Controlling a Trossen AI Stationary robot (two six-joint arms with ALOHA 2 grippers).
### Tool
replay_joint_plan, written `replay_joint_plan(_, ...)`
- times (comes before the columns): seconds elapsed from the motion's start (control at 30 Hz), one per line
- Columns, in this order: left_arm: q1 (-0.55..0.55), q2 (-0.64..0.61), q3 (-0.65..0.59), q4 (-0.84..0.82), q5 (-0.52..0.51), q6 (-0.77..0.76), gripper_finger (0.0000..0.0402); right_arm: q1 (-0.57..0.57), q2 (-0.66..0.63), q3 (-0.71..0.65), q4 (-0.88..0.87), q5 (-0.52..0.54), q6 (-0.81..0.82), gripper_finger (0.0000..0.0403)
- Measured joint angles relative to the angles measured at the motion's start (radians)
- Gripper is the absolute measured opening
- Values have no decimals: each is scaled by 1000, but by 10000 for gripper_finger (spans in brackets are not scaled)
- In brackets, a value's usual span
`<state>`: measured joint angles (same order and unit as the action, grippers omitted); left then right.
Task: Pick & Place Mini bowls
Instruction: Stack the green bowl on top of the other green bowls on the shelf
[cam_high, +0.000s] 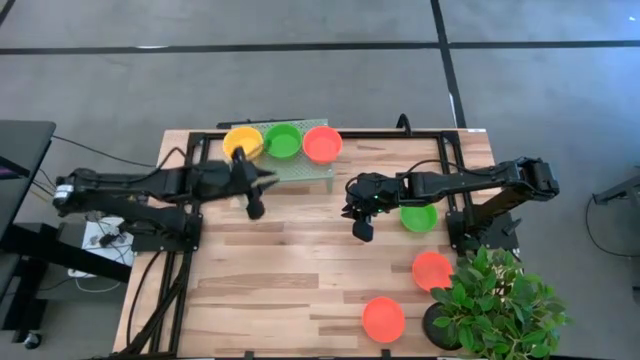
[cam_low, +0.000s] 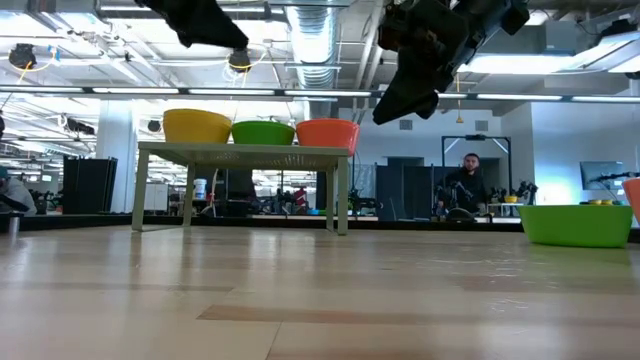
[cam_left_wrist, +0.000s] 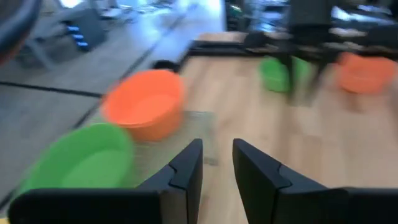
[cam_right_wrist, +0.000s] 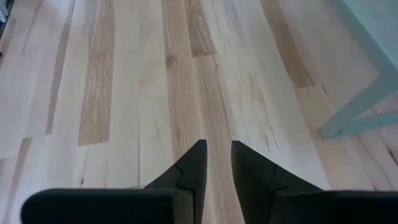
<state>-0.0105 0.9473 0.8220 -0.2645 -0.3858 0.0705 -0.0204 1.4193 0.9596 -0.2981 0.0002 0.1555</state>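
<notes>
Three mini bowls, yellow (cam_high: 242, 142), green (cam_high: 283, 140) and red (cam_high: 322, 144), sit side by side on a small pale green stand (cam_high: 300, 172) at the table's far edge. Another green bowl (cam_high: 418, 217) and two red bowls (cam_high: 432, 270) (cam_high: 383, 319) rest on the table's right part. My left gripper (cam_high: 255, 206) hangs open and empty above the table just in front of the stand; its wrist view shows the red bowl (cam_left_wrist: 146, 112) and the green bowl (cam_left_wrist: 81, 158) close by. My right gripper (cam_high: 362, 230) hovers part open and empty over bare wood, left of the green bowl on the table.
A dark pot with a leafy plant (cam_high: 495, 305) stands at the near right corner, beside the two red bowls. The stand's legs (cam_right_wrist: 364, 109) rise from the table near my right gripper. Bare wood lies across the table's middle and near left (cam_high: 250, 290). People sit in the room behind.
</notes>
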Motion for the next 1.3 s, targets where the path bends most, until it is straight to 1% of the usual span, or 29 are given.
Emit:
replay_joint_plan(0.13,-120,41,0,2,1,-6,90,1,0,0,-15,0,26,69)
replay_joint_plan(0.2,-165,66,0,2,1,-9,90,2,0,0,-41,0,96,69)
replay_joint_plan(0.27,-200,91,0,3,1,-9,90,2,0,0,-104,0,192,69)
replay_joint_plan(0.4,-239,142,0,7,0,-9,90,1,0,0,-338,-1,407,68)
replay_joint_plan(0.53,-242,176,0,17,-3,-40,90,-4,0,0,-591,28,565,67)
replay_joint_plan(0.73,-242,175,0,23,-2,-76,90,-4,1,0,-811,52,763,67)
replay_joint_plan(0.83,-242,171,0,27,-3,-76,90,5,1,0,-851,53,832,67)
replay_joint_plan(0.93,-242,172,0,26,-3,-76,90,15,1,0,-844,53,865,67)
replay_joint_plan(1.13,-242,172,0,24,-2,-76,90,38,13,-5,-812,80,879,67)
replay_joint_plan(1.2,-242,172,0,23,-3,-76,90,41,19,-26,-786,79,887,67)
replay_joint_plan(1.3,-242,172,0,23,-2,-76,90,37,26,-68,-791,79,894,67)
